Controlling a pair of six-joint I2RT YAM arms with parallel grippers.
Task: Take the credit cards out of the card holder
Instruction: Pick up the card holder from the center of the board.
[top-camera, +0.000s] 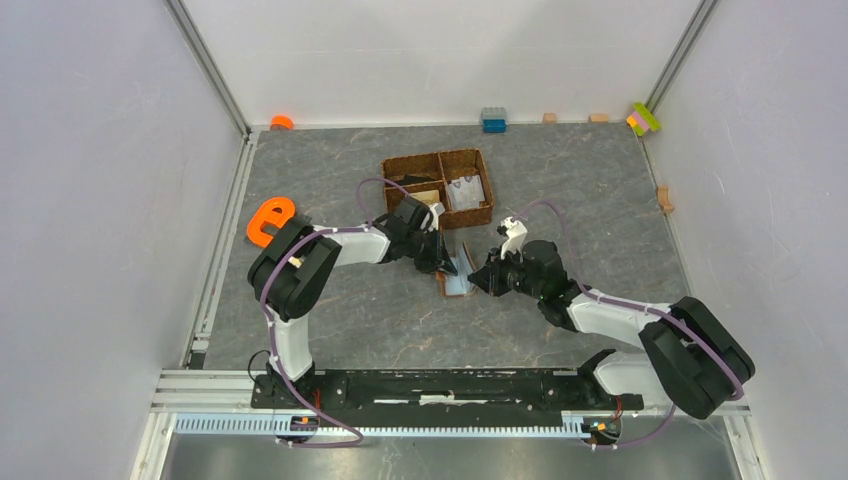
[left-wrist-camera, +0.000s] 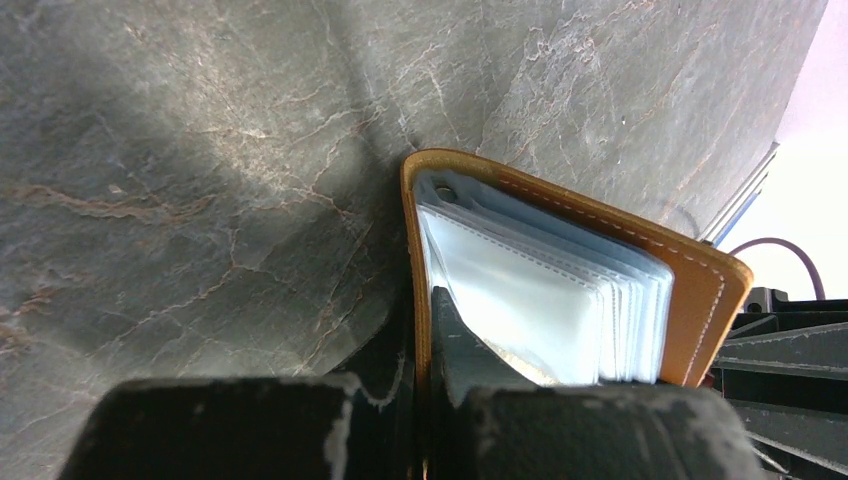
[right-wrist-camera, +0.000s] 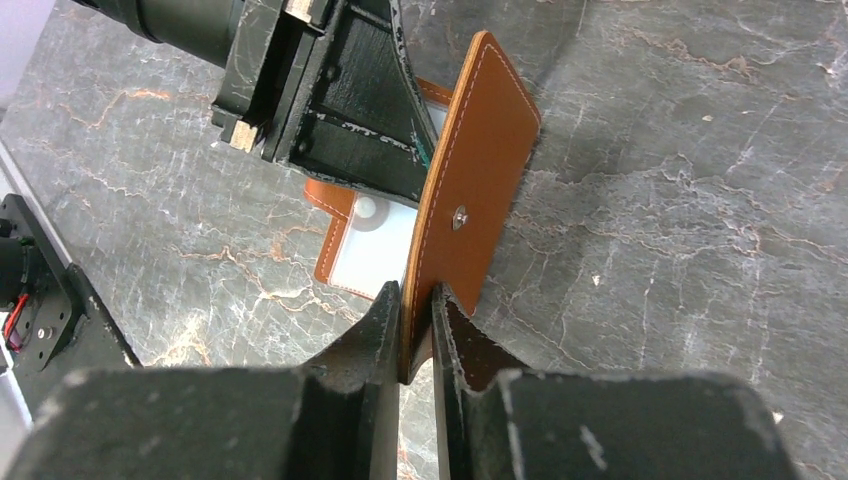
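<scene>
Pale walls (top-camera: 100, 200) close you in on three sides, so you likely have little room for wide swings. The table (top-camera: 600, 220) is grey and stone-patterned. It looks matte, so I judge a dropped piece would not slide far. The brown woven basket (top-camera: 437, 157) sits toward the back, just behind your work.

In front of it, mid-table, the card holder (top-camera: 458, 275) is held open between your two arms, one brown flap upright. Your left gripper (left-wrist-camera: 425, 310) is clenched on one cover, and your right gripper (right-wrist-camera: 416, 318) pinches the upright flap at its edge.

Expect the holder to be light, with covers that bend rather than stay stiff, so hold it near the spine. The clear sleeves (left-wrist-camera: 520, 300) look slick and floppy. You cannot clearly make out the credit cards inside. Take each by an exposed edge.
</scene>
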